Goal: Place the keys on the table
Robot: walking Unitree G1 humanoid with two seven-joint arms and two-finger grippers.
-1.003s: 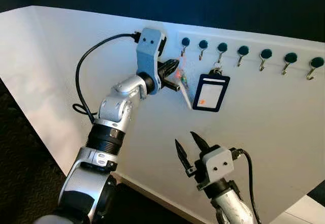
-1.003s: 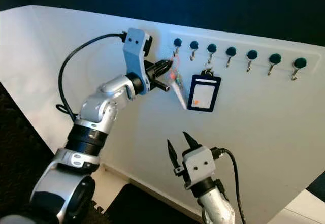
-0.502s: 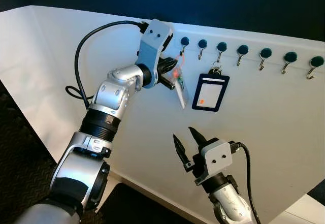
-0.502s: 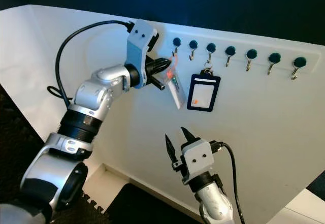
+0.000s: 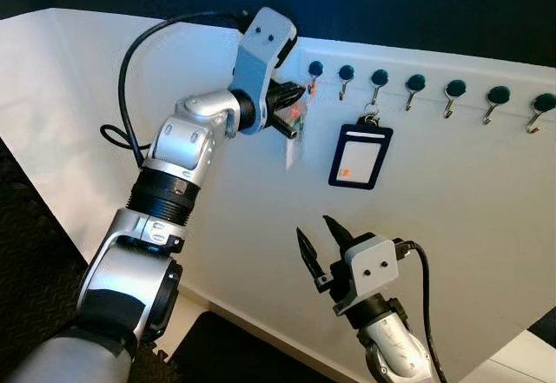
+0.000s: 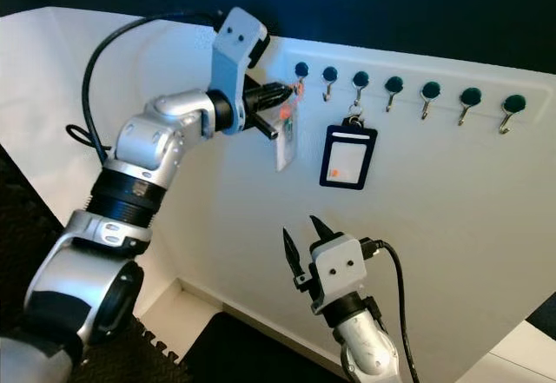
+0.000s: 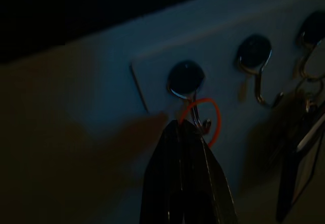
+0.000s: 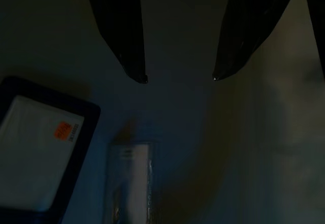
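left claw (image 5: 295, 112) pinched on keys (image 5: 295, 131) at the hook (image 5: 313, 74), so the ring can be lifted off | right claw (image 5: 321, 242) held wide below, idle

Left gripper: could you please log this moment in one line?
left gripper shut on keys | at first hook | right gripper open, idle

Keys (image 5: 295, 131) partly behind L end effector (image 5: 298, 109).

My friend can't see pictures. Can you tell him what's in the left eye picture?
The left gripper is shut on the keys at the first hook of a white wall rack. A dark badge holder hangs two hooks along, and the right gripper waits below, fingers open.
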